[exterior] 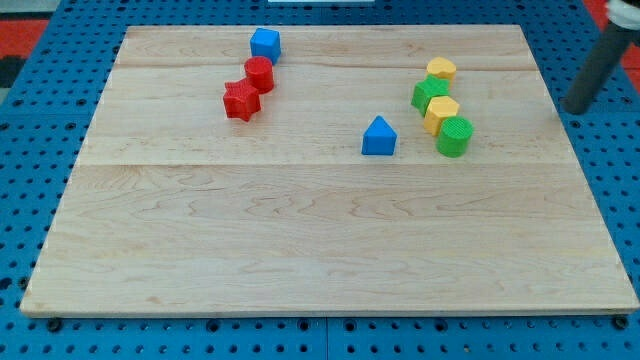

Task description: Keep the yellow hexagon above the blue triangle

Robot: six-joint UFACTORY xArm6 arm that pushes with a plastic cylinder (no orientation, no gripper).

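Observation:
The blue triangle (378,136) lies right of the board's middle. The yellow hexagon (441,113) lies just to its upper right, in a tight column of blocks: another yellow block (441,69) at the top, a green block (430,93) below it, then the hexagon, then a green cylinder (454,136). The hexagon touches both green blocks. My tip (575,108) is at the view's right, off the wooden board over the blue pegboard, well right of the hexagon and touching no block.
A blue cube (265,43), a red cylinder (259,73) and a red star (241,100) form a slanted line at the upper left. The wooden board (300,250) is ringed by blue pegboard.

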